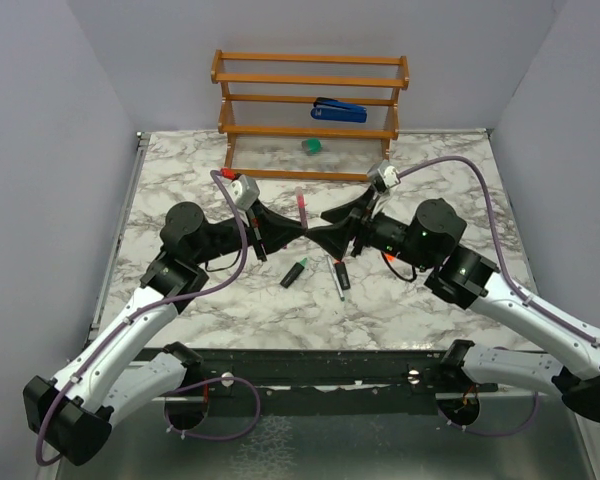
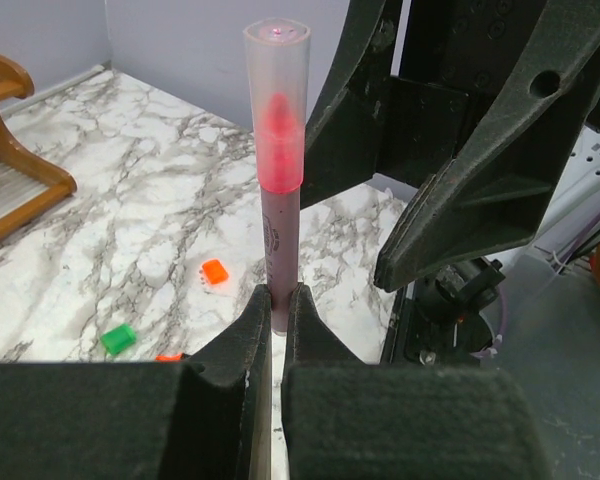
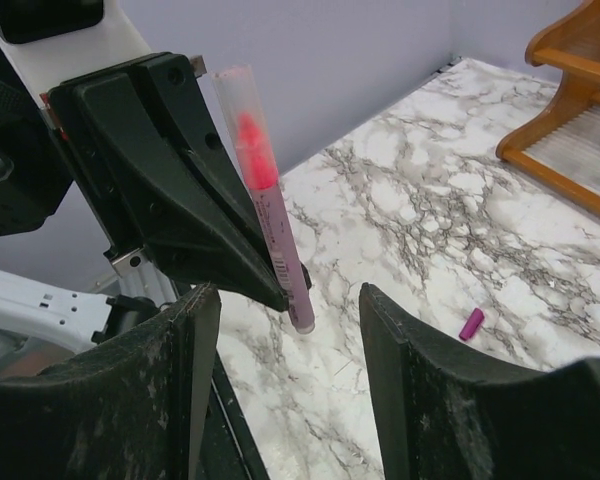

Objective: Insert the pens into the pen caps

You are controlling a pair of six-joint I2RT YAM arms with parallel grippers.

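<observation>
L gripper point(image 2: 278, 302), pink pen point(image 2: 280, 235) pinched btwn jaws

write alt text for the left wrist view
The left gripper is shut on a thin pink pen held upright, a clear cap over its pink tip. The open right gripper looms close at right; an orange cap and a green cap lie on the marble table behind.

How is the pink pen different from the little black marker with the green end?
The pink pen is thin and long; the black marker is short and fat. The pink pen is pinched in the left gripper, off the table; the black marker lies flat on it, untouched. The pink pen has a clear cap over a pink tip; the black marker has a green end. Both are for writing.
</observation>
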